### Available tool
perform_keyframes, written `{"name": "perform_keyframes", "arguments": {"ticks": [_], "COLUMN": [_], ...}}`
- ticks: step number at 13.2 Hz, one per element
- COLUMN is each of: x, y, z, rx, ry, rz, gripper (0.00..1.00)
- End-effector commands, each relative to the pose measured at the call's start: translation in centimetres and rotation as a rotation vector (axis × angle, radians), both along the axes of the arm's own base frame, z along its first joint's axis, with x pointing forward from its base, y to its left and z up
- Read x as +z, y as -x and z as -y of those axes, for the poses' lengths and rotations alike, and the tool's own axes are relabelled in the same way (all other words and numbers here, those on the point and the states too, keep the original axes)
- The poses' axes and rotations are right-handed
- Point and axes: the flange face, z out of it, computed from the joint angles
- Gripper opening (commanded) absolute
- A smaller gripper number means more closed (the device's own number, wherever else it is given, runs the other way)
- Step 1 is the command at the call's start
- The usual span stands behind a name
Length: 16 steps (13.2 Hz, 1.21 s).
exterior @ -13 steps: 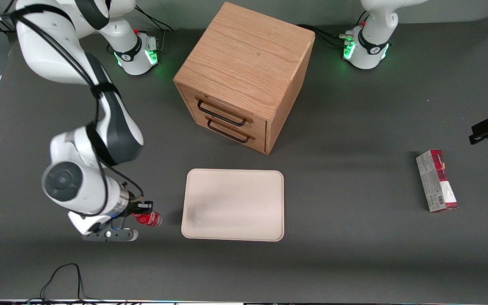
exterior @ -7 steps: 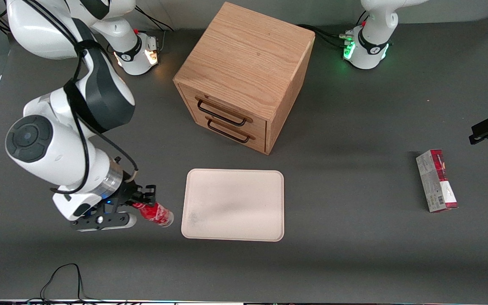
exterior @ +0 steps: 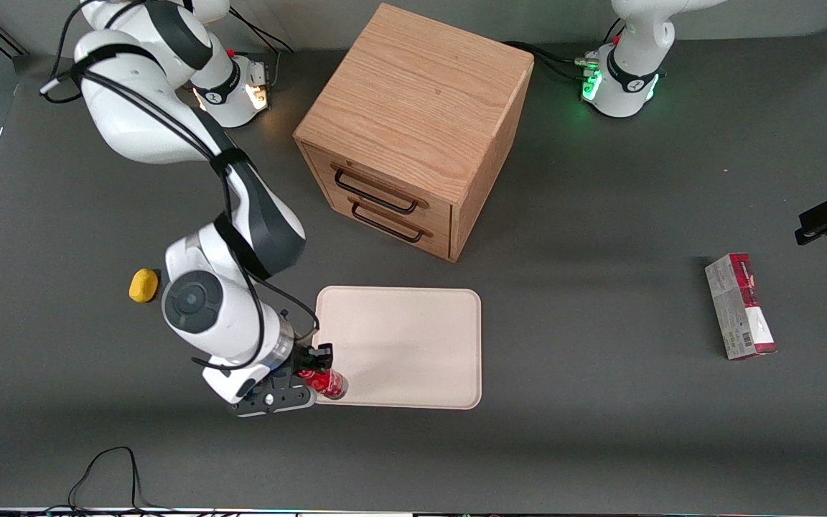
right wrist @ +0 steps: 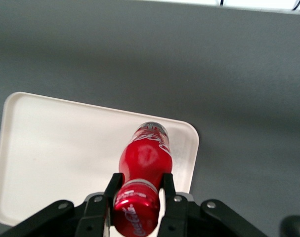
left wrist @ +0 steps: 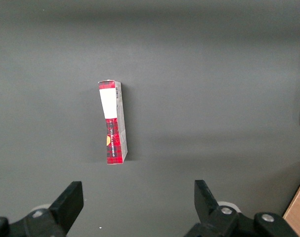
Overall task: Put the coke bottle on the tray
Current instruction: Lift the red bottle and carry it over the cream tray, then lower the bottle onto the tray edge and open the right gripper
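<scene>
Red from cap to base, the tiny coke bottle (right wrist: pixel 144 185) carried a red-and-white label with white script and hung tilted in the right arm's black two-finger gripper (right wrist: pixel 141 193), whose jaws were clamped on its upper body near the cap. In the wrist view its base pointed down at the flat cream-white rectangular tray (right wrist: pixel 56 153), over the corner nearest the front camera at the working arm's end. From the front, the bottle (exterior: pixel 324 383) showed just inside that corner of the tray (exterior: pixel 413 337), with the gripper (exterior: pixel 313 370) at the tray's edge; whether the base touched the tray I could not tell.

Half a second earlier the bottle had been held over bare grey table (exterior: pixel 600 445), short of the tray's edge, and a second earlier farther off still. The arm had since swung toward the tray, uncovering a small yellow lemon-like lump (exterior: pixel 143 285) on the table toward the working arm's end. The wooden two-drawer cabinet (exterior: pixel 413 122) and the red-and-grey carton (exterior: pixel 739 306), lying toward the parked arm's end, had not moved.
</scene>
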Motion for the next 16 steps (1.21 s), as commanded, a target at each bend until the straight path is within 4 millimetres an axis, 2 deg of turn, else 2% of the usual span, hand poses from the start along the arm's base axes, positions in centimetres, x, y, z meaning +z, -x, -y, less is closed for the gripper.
{"name": "perform_keyframes", "arguments": {"ticks": [1,5,6,7,9,10,12,13,16], "x": [-0.1,-2.9,-3.2,-3.6,-3.7,-2.9,3.0,6.3,14.6], "y": [-0.1,0.3,0.3,0.4,0.3,0.2,0.5,0.7,2.7], "z": [-0.1,0.6,0.5,0.4,0.5,0.7,0.7,1.6,7.1], "rx": [-0.017,-0.018,-0.017,-0.027,-0.057,-0.055,-0.068,-0.097,-0.200], "ry": [0.006,0.036,0.033,0.032,0.035,0.056,0.034,0.030,0.035], "rz": [0.006,-0.038,-0.031,-0.030,-0.010,0.009,0.072,0.096,0.000], "gripper": [0.28,0.36,0.55,1.00,1.00,1.00,1.00,1.00,1.00]}}
